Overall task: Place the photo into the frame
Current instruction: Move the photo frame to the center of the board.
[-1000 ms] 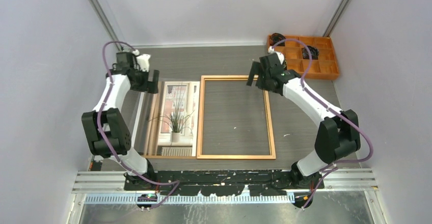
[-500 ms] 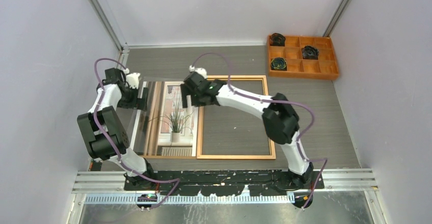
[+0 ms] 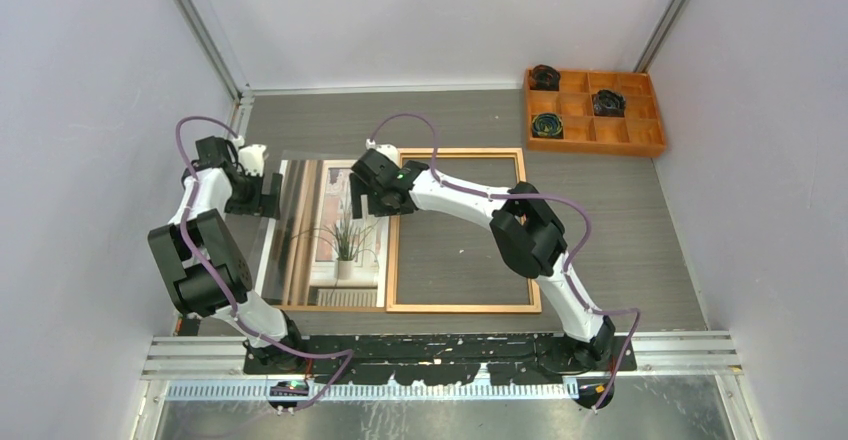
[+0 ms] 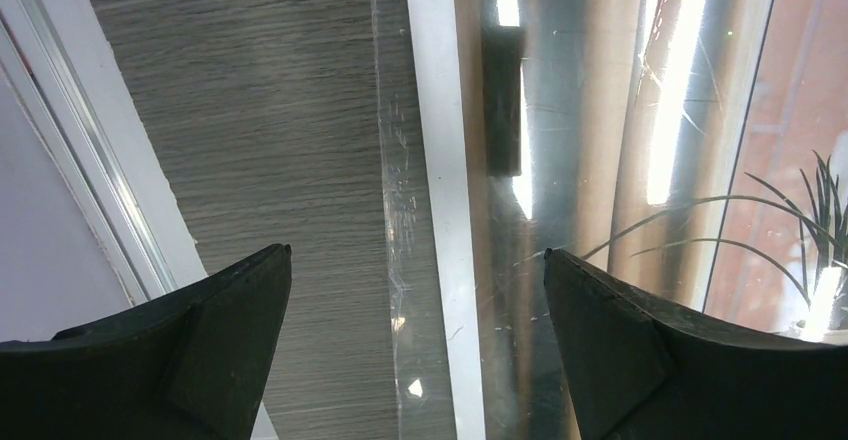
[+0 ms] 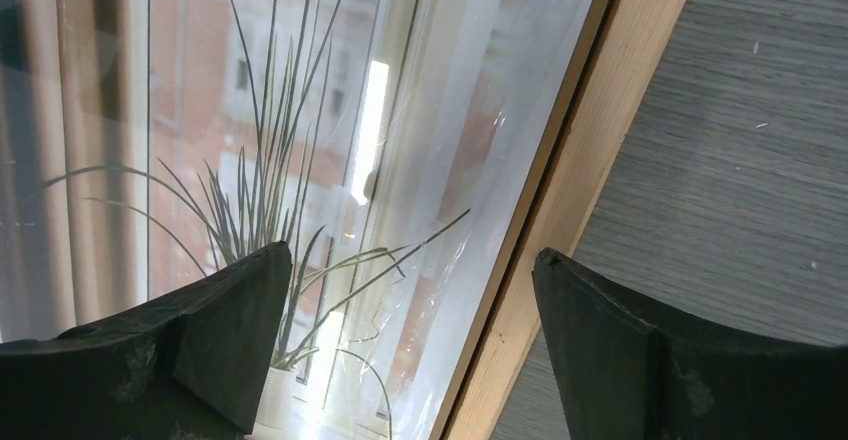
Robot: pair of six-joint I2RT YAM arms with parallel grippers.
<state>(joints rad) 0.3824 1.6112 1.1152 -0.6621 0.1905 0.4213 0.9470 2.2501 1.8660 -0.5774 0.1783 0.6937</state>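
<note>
Left of the frame (image 3: 463, 308), just beside its left rail, I see the photo (image 3: 345, 235) lying flat on the table (image 3: 600, 220), not inside the frame. A clear sheet (image 4: 392, 160) covers it and overhangs the side away from the frame. Glare on this sheet washes out parts of the print. The left gripper (image 3: 272, 198) hangs at the photo's far corner, on the side away from the frame, jaws spread wide, holding nothing. The right gripper (image 3: 368, 200) hangs over the photo's edge next to the frame's left rail, jaws equally wide and empty. I cannot tell whether any fingertip touches the sheet. The right arm (image 3: 470, 195) crosses the frame and hides part of its left rail.
</note>
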